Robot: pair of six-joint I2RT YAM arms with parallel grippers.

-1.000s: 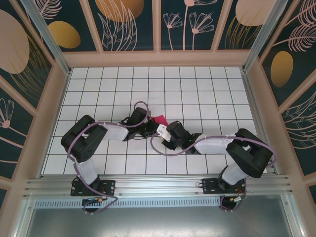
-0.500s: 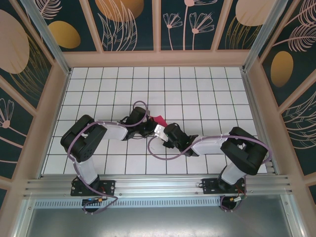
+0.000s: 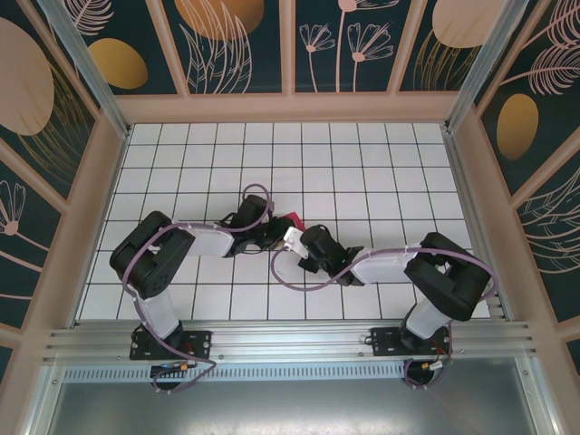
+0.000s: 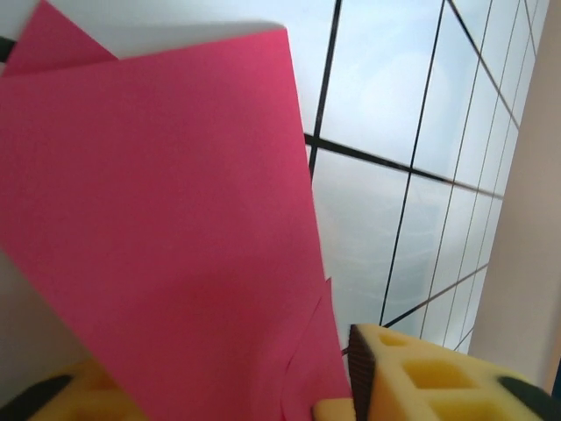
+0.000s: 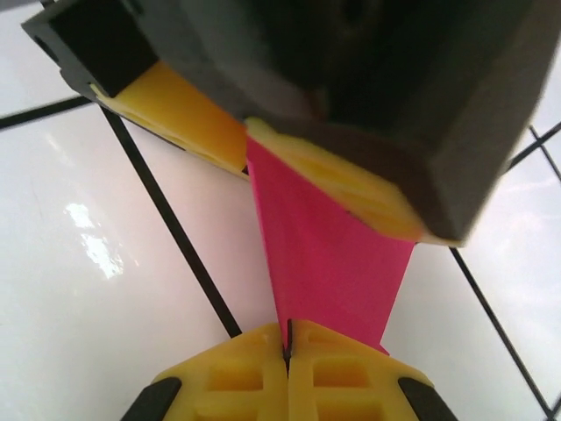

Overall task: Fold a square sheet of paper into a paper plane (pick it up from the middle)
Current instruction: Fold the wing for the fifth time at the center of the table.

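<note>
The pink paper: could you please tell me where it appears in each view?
Top external: paper, a small patch mid-table.
Left wrist: paper spans the left and centre.
Right wrist: paper is a centre strip reaching down into the right gripper.
Shared landmark: black grid lines of the table.

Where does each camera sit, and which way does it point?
Top external: above and behind the arms, looking down on the tiled table; both arms show, meeting at the pink paper.
Left wrist: on the left arm, facing the paper; its yellow fingers show.
Right wrist: facing the paper pinched by the right gripper.
Shared: all three see the paper.
</note>
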